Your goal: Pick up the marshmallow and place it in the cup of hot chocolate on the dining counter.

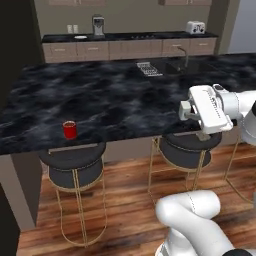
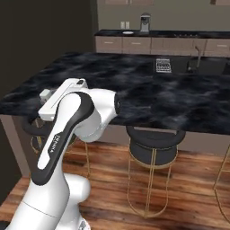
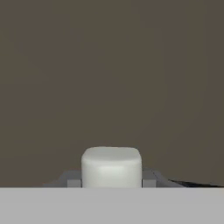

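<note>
Gripper (image 3: 111,183) clamped on the marshmallow (image 3: 111,167): in the hand view an off-white soft-edged block sits squarely between the two dark fingertips (image 3: 72,180), touching both, flat brownish wall behind it and nothing else. So the pick looks done; the carry and the drop are left. Landmark is the red cup (image 1: 69,129). It stands upright on the dark marbled dining counter (image 1: 115,100), close to the near edge, right above the left of the two black bar stools (image 1: 74,161). In the left base view the hand sits at the counter's near edge above the right stool (image 1: 186,149), well apart from the cup and to its right, with its finger end pointing left along the counter rather than down at it. The marshmallow itself shows there as an off-white block at the left end of the hand, held in the jaws, so also well right of the cup. In the right base view the arm's elbow and forearm block the near left stretch of counter, so the cup is hidden there. Remaining, as a judgement: swing the hand left along the near edge until it is over the cup, tip the fingers down, let go. Beyond the cup, further back on the counter, a sink (image 1: 187,65) with a faucet and a small drying rack (image 1: 149,69) beside it, both well apart from the cup and out of the path.
</note>
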Robot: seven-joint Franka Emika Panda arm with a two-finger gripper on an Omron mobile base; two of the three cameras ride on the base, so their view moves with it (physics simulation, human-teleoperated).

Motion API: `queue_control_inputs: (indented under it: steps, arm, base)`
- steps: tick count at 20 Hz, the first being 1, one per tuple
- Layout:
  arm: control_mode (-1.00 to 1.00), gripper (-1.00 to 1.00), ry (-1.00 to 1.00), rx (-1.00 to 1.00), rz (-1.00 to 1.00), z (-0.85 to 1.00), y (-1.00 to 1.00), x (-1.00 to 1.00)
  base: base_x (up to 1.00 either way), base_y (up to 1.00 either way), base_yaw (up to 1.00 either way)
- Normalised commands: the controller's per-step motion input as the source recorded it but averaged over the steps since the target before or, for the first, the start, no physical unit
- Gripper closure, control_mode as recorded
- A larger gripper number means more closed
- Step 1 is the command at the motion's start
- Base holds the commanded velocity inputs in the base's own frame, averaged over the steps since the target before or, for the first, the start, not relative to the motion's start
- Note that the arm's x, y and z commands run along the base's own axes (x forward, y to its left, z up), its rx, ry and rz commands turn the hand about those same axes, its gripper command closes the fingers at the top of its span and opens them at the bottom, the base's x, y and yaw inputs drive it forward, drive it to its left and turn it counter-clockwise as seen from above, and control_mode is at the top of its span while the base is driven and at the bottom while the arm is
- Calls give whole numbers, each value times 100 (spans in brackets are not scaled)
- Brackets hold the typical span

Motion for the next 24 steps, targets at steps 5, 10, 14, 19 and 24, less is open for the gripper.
queue_control_inputs:
  steps: [5, 10, 14, 19, 24]
  arm:
    - [100, 100, 0, 0, 0, 0, 0, 0]
    - [100, 100, 0, 0, 0, 0, 0, 0]
    - [100, 100, 0, 0, 0, 0, 0, 0]
    - [100, 100, 0, 0, 0, 0, 0, 0]
    - [100, 100, 0, 0, 0, 0, 0, 0]
  base:
    - [42, 100, 0]
    - [86, 100, 0]
    - [100, 100, 0]
    - [100, 10, -15]
    - [99, -6, -27]
